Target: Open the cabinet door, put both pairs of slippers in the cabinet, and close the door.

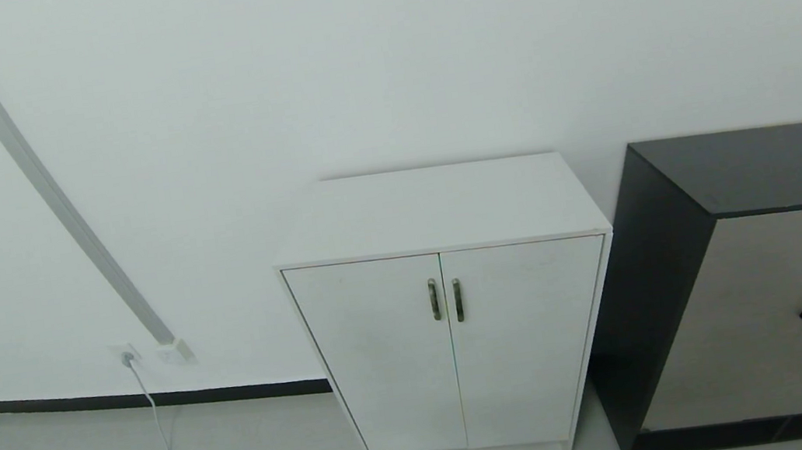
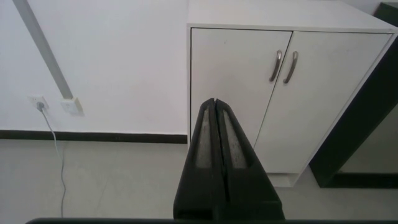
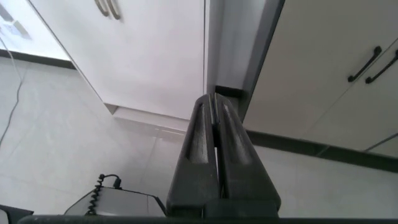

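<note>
White cabinet (image 1: pixel 438 208) stood against wall (image 1: pixel 347 68), doors (image 1: pixel 387 352) shut, handles (image 1: pixel 445 300) side by side at centre — black cabinet (image 1: pixel 657 259) just beside. Left gripper (image 2: pixel 215 102), right gripper (image 3: pixel 215 98) — fingers (image 2: pixel 205 143) pressed together, holding nothing.

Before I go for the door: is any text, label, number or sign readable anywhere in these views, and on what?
None can be read. The white two-door cabinet, its metal handles, the black cabinet with grey doors and the white wall socket show no words, numbers or signs.
</note>
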`<state>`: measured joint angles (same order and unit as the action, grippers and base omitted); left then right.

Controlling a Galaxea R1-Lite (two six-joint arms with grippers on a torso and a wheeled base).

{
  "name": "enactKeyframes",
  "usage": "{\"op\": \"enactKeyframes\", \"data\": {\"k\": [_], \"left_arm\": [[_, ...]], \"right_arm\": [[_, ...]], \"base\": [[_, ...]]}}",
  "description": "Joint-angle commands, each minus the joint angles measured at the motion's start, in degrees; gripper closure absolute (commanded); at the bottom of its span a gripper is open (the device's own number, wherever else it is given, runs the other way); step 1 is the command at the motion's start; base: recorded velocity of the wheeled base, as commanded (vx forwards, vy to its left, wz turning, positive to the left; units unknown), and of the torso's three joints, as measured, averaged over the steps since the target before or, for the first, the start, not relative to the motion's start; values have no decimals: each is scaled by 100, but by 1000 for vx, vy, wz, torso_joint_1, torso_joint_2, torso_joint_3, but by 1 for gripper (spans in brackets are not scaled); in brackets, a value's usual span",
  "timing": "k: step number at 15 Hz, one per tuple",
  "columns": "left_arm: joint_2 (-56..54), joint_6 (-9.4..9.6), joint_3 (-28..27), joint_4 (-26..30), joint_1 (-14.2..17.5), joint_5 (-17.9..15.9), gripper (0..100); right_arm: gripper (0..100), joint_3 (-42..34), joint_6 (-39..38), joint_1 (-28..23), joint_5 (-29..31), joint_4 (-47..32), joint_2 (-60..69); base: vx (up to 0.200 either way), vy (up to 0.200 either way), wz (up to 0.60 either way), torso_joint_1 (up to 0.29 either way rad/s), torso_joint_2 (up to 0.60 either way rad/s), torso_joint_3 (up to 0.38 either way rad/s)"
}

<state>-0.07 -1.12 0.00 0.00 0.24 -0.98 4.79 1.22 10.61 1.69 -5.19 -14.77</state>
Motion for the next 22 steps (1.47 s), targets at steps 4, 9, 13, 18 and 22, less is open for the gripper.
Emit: {"op": "enactKeyframes", "data": {"k": [4,9,13,18,22], "left_arm": [[7,-2,0,0,2,1,100],[7,7,-9,0,2,1,100],[7,7,-9,0,2,-8,100],[7,24,0,0,2,-17,100],[7,24,0,0,2,-17,100]], "right_arm": [[100,-136,-43,3,-169,27,-8],[100,-110,230,-208,-20,36,71],[100,-163,502,-700,182,159,458],[100,-479,-201,-577,-363,528,432],[100,-479,-166,-437,-372,528,309]], "base": [[0,0,0,0,0,0],[0,0,0,0,0,0],[0,0,0,0,0,0],[0,0,0,0,0,0],[0,0,0,0,0,0]]}}
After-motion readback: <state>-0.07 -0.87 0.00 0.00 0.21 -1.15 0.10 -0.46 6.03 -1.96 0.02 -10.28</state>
